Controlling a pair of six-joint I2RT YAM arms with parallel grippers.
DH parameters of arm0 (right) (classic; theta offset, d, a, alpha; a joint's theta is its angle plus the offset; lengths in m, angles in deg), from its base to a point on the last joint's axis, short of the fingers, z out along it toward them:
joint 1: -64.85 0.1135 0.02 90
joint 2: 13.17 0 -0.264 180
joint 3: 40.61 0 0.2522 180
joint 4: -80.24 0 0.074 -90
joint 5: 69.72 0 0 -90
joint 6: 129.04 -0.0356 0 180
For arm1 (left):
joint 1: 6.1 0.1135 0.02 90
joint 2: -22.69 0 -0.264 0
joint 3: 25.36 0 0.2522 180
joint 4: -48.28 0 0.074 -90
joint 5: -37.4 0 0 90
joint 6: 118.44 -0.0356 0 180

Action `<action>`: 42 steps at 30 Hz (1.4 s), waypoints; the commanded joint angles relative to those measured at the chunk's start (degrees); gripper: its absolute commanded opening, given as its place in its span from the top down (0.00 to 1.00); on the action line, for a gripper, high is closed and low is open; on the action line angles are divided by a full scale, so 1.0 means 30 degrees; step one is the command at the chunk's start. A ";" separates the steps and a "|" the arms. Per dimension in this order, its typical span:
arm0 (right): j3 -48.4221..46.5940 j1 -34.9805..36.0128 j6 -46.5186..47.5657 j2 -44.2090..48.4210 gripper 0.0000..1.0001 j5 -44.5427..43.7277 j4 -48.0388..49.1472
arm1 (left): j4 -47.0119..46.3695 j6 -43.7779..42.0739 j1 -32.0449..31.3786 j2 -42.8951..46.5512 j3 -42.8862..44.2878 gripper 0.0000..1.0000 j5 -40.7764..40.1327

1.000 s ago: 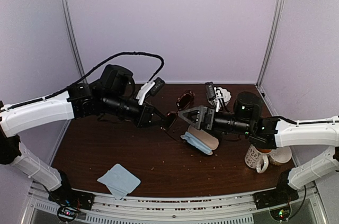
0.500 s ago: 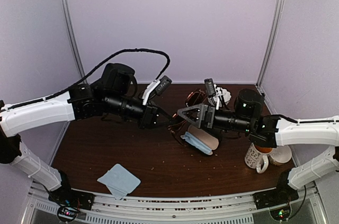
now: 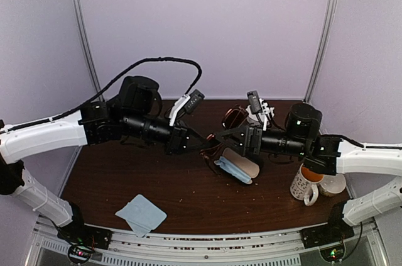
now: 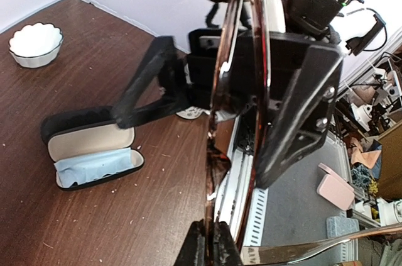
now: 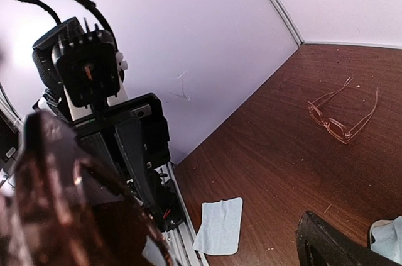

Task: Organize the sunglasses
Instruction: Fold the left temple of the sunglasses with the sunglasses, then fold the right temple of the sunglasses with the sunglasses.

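Early stage, nothing stowed yet. The left pincer (image 4: 207,248) is pinched on the dark-framed sunglasses (image 4: 242,58), held in the air by the far edge of the open glasses case (image 3: 242,165). The right pincer (image 3: 221,138) is spread wide w/ fingers either side of the lenses, not gripping — prob. a handover. The copper wire glasses (image 5: 342,118) lie unfolded on the surface (image 3: 188,190), apart from the case. Case holds only a blue cloth (image 3: 233,170). Both pairs still to do. Room: bare surface in front of the case, mug (image 3: 304,185) crowding its right — walls (image 3: 207,27) behind.
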State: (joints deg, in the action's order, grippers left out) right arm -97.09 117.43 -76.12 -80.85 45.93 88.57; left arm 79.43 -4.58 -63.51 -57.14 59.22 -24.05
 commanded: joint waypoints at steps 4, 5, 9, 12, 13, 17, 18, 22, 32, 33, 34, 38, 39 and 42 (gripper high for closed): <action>-0.0148 -0.0090 0.2547 0.2271 0.00 -0.1345 -0.4017 | -0.1921 0.0073 -0.0024 0.1568 -0.1873 1.00 -0.2113; -0.0083 -0.0086 0.2733 0.2548 0.00 -0.1614 -0.4402 | -0.1887 0.0075 -0.0024 0.1698 -0.2128 1.00 -0.2459; 0.0252 -0.0068 0.3245 0.3614 0.00 -0.2628 -0.5686 | -0.1443 0.0021 -0.0024 0.1909 -0.2844 1.00 -0.4229; 0.0448 -0.0090 0.3639 0.4425 0.00 -0.3283 -0.6677 | -0.0939 -0.0038 -0.0024 0.1864 -0.3154 1.00 -0.5636; 0.0603 -0.0072 0.3785 0.4733 0.00 -0.3544 -0.6929 | -0.0703 0.0006 -0.0024 0.1794 -0.3159 1.00 -0.6199; 0.1661 -0.0090 0.4449 0.5961 0.00 -0.4463 -0.7564 | -0.0210 0.0075 -0.0024 0.1397 -0.3217 1.00 -0.7768; 0.1963 -0.0094 0.4648 0.6298 0.00 -0.4629 -0.7721 | -0.0187 0.0170 -0.0024 0.1285 -0.3226 1.00 -0.8099; 0.3457 -0.0079 0.5345 0.7706 0.00 -0.5062 -0.7879 | -0.0497 0.0934 -0.0024 0.0820 -0.3029 1.00 -0.9308; 0.6679 0.0302 0.5408 0.9526 0.01 -0.2751 -0.4600 | -0.1732 0.3280 -0.0024 -0.1083 -0.0997 1.00 -1.1066; 0.6644 0.0454 0.5510 0.9410 0.01 -0.2456 -0.4556 | -0.1581 0.3358 -0.0024 -0.1336 -0.0626 1.00 -1.1144; 0.6554 0.0649 0.5600 0.9282 0.01 -0.2165 -0.4550 | -0.1504 0.3411 -0.0024 -0.1587 -0.0176 1.00 -1.1205; 0.6123 0.1468 0.5973 0.8615 0.03 -0.1766 -0.4825 | -0.1554 0.3425 -0.0028 -0.2218 0.0736 1.00 -1.1000; 0.6029 0.1691 0.6050 0.8501 0.03 -0.1689 -0.4799 | -0.1574 0.3417 -0.0025 -0.2338 0.0909 1.00 -1.0923; 0.5656 0.2335 0.6174 0.8203 0.03 -0.1469 -0.4722 | -0.1669 0.3434 -0.0025 -0.2566 0.1321 1.00 -1.0670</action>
State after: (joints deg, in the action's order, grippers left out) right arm -77.46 122.26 -59.01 -55.41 39.22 72.48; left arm 77.99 4.93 -63.55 -63.91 60.36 -56.40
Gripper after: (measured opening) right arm 0.971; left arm 0.029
